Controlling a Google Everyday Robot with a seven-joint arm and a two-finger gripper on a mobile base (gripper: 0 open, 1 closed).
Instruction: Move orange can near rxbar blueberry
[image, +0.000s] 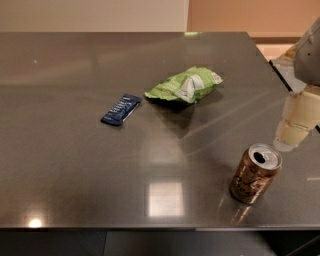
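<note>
The orange can stands upright near the table's front right, copper-orange with dark markings and an opened silver top. The rxbar blueberry lies flat left of the table's middle, a dark navy wrapper with pale lettering. My gripper comes in from the right edge, its pale finger just up and right of the can and apart from it. It holds nothing that I can see.
A green-and-white snack bag lies right of the bar, near the table's middle. The dark glossy table ends at a front edge just below the can. A pale wall and floor lie beyond the far edge.
</note>
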